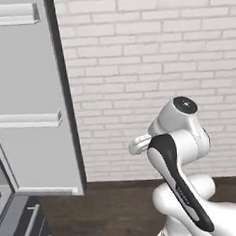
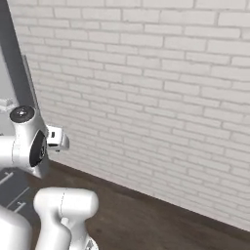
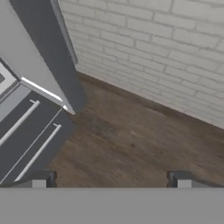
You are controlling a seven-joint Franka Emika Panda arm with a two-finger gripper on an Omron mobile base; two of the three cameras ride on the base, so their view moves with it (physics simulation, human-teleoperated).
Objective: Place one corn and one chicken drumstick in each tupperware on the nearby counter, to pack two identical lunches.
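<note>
Gripper [image 3: 111,179] open, empty, aimed at wooden floor [image 3: 131,144] | fridge door [image 3: 39,65] at ten o'clock | risk: arm clips door (no food sighted)

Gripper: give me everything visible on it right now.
In the hand view the gripper shows as two small dark grey finger tips, standing far apart at the bottom, so the jaws are open. Nothing sits between them or touches them. They look blocky and matte. The hand looks down at a dark wood floor beside a white brick wall.
</note>
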